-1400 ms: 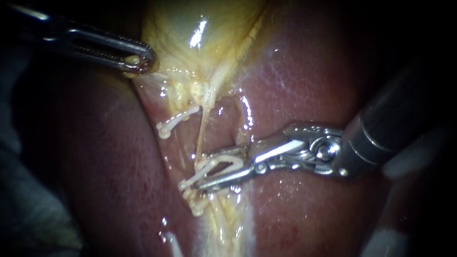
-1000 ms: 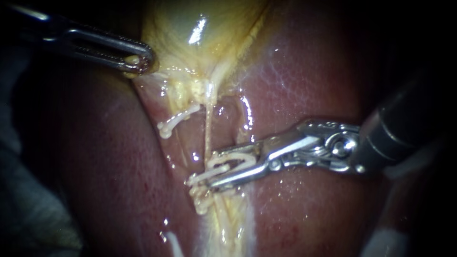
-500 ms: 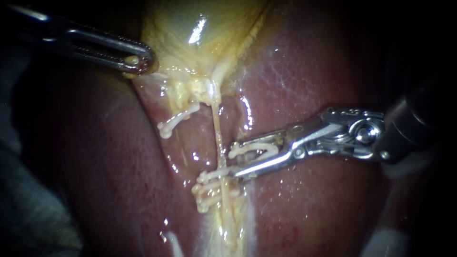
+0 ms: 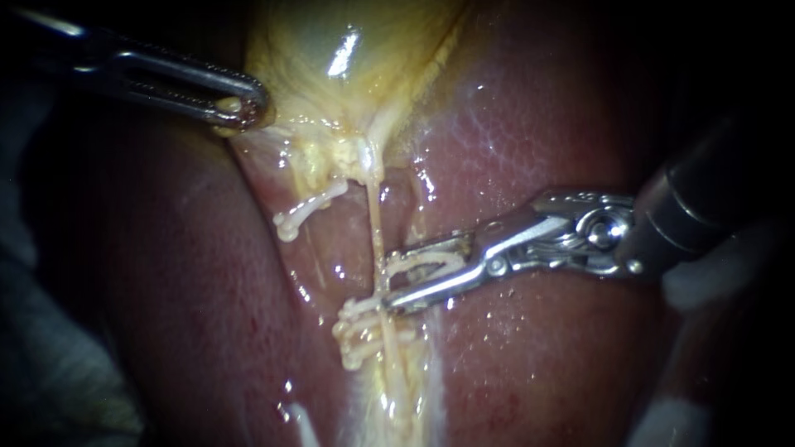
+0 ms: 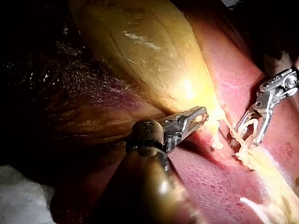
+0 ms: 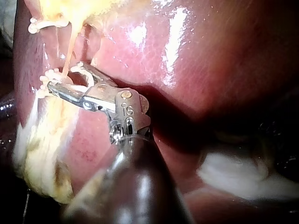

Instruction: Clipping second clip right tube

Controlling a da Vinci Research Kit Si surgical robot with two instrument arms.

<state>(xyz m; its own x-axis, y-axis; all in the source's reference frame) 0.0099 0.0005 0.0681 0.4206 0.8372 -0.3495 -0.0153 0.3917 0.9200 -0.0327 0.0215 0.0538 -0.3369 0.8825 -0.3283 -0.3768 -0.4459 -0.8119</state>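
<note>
A thin pale right tube (image 4: pixel 374 223) runs down from the yellow gallbladder (image 4: pixel 348 41) over the red liver (image 4: pixel 530 124). White clips (image 4: pixel 356 331) sit low on it, and another white clip (image 4: pixel 308 209) crosses the left tube. My right instrument (image 4: pixel 391 281) comes in from the right. Its jaws stand apart and hold an open white clip (image 4: pixel 426 263), with their tips at the right tube just above the lower clips. The same shows in the right wrist view (image 6: pixel 63 77). My left instrument (image 4: pixel 240 103) is shut on the gallbladder's edge at upper left, also seen from its own arm (image 5: pixel 196 116).
Yellow fatty tissue (image 4: pixel 397 389) trails down below the clips. Pale cloth (image 4: pixel 50 372) lies at the dark lower left, and a white patch (image 4: pixel 662 418) shows at lower right. In the left wrist view my right instrument (image 5: pixel 247 137) stands ahead of the left jaws.
My right instrument drew back to the right off the tube, then came a little way left again. The tube, earlier pushed left, now hangs straight. The left instrument has not moved.
</note>
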